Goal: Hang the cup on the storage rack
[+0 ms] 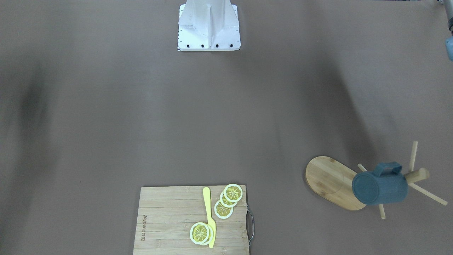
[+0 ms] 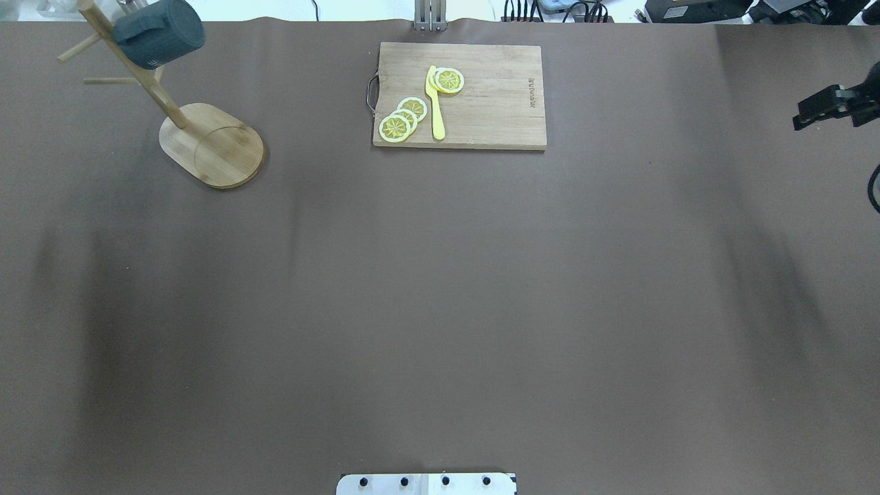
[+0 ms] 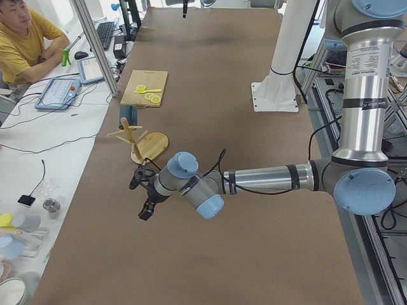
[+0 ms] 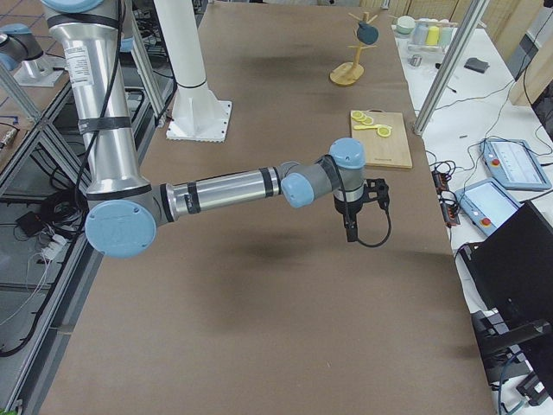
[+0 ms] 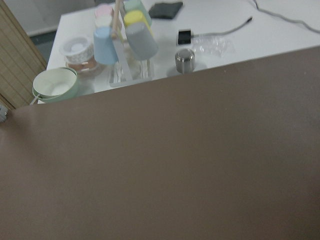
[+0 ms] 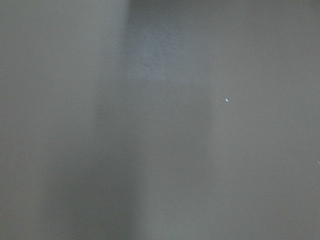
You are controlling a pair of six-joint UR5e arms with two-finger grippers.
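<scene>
The dark blue-grey cup (image 1: 380, 187) sits mouth-first over a peg of the bamboo storage rack (image 1: 329, 177), its bottom facing the camera. In the overhead view the cup (image 2: 158, 34) sits high on the rack (image 2: 213, 144) at the far left. No gripper touches it. My left gripper (image 3: 141, 197) shows only in the exterior left view, above bare table well short of the rack (image 3: 149, 146); I cannot tell its state. My right gripper (image 2: 818, 110) is at the far right edge, far from the rack, and its jaws are unclear. It also shows in the exterior right view (image 4: 349, 229).
A slatted cutting board (image 2: 495, 103) with lemon slices (image 2: 402, 120) and a yellow knife (image 2: 435, 103) lies at the far middle. The white robot base (image 1: 208, 28) is at the near edge. An operator (image 3: 25, 38) sits beside the table.
</scene>
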